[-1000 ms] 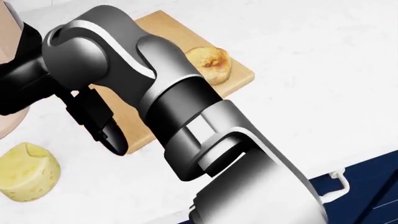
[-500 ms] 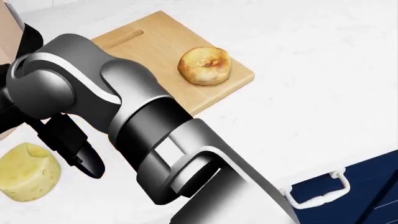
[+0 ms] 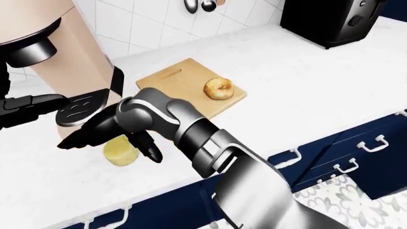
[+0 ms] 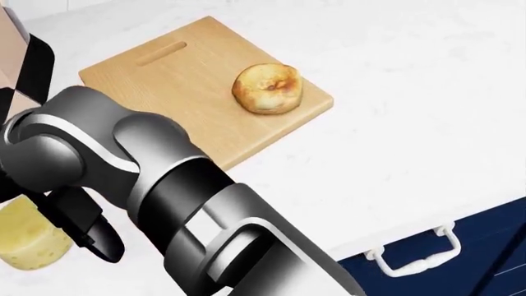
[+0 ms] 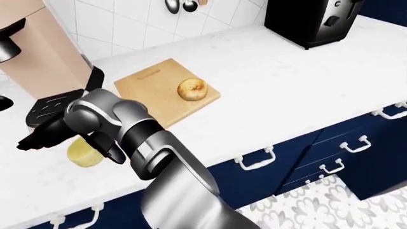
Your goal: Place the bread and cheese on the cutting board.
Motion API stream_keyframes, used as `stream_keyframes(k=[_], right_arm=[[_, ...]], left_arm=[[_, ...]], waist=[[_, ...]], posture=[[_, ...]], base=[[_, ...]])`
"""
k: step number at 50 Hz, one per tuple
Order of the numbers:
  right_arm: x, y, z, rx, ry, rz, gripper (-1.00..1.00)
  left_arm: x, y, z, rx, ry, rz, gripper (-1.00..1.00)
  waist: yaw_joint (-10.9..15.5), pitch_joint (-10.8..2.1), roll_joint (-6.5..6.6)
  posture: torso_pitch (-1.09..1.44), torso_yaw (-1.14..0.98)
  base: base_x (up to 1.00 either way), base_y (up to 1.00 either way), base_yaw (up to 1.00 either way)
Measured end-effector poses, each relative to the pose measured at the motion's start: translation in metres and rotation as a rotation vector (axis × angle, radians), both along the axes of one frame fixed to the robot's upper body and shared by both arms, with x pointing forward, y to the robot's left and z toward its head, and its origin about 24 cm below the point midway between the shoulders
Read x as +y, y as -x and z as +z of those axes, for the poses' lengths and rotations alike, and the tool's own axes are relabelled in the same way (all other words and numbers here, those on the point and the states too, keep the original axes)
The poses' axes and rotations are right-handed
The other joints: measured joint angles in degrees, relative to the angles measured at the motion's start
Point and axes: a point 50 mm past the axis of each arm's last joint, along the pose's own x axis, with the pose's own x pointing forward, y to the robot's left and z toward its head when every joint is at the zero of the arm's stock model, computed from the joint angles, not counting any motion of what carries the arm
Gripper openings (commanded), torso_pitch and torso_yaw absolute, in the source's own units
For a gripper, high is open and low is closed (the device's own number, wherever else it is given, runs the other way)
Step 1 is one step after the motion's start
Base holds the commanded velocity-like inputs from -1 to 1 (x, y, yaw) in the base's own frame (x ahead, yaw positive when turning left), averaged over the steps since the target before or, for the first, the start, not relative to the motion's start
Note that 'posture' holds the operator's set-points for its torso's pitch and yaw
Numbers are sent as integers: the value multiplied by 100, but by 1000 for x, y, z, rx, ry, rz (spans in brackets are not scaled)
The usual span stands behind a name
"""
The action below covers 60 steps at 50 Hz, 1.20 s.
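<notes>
The round browned bread [image 3: 218, 88] lies on the wooden cutting board [image 3: 172, 81], near its right corner. The pale yellow cheese wedge [image 3: 120, 153] sits on the white counter to the left of the board, below the coffee machine; it also shows in the head view [image 4: 29, 240]. My right arm reaches across from the bottom of the view. My right hand [image 3: 114, 142] hangs over the cheese, its dark fingers spread open about it and partly hiding it. A dark part of my left arm [image 3: 28, 109] shows at the left edge, its fingers unclear.
A beige coffee machine [image 3: 70, 62] with a black drip tray [image 3: 79, 107] stands just above the cheese. A black appliance [image 3: 330, 21] stands at the top right. Navy drawers with white handles [image 3: 375, 142] run below the counter edge.
My right arm has swung left and down, off the cutting board, until the hand is over the cheese. The bread now shows fully, and more of the board. The head view has shifted slightly.
</notes>
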Motion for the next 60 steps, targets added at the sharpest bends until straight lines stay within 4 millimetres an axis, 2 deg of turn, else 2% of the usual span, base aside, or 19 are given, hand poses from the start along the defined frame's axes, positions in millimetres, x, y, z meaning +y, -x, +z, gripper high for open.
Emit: stream_keyframes(k=[27,28,29,33,34,35,36,44,45,47,54,60], right_arm=[[2,2,-4,-40,12,15,100],[2,2,-4,-41,10,17,92],[2,2,-5,-41,8,18,43],[3,3,-7,-40,2,22,35],[2,3,-8,-39,3,24,19],[2,3,-8,-38,5,24,18],[2,3,-9,-37,6,23,-4],[4,5,-8,-37,-8,30,-42],[5,5,-8,-35,-7,32,-68],[4,5,-9,-34,-7,35,-100],[2,4,-9,-32,8,38,-100],[-3,-2,2,-46,5,22,-100]], left_arm=[[1,0,1,5,4,-5,100],[1,1,1,5,4,-5,100],[1,1,1,5,4,-4,100],[1,1,1,4,4,0,100],[1,1,1,3,4,1,100],[1,1,1,2,4,1,100],[1,1,1,1,4,1,100],[0,1,0,2,4,-7,100],[0,1,0,2,4,-8,100],[0,1,0,2,3,-9,100],[0,1,0,-1,3,-9,100],[-1,1,1,-4,1,-7,100]], waist=[[-1,4,-1],[-1,5,-2],[-2,5,-1],[0,3,-1],[-1,2,0],[0,2,0],[1,2,0],[10,-9,0],[10,-8,0],[14,-7,0],[5,2,-2],[0,17,-13]], posture=[[0,0],[0,0],[0,0],[0,0],[0,0],[0,0],[0,0],[0,0],[0,0],[0,0],[0,0],[0,0]], base=[[0,0,0],[0,0,0],[0,0,0],[0,0,0],[0,0,0],[0,0,0],[0,0,0],[0,0,0],[0,0,0],[0,0,0],[0,0,0],[0,0,0]])
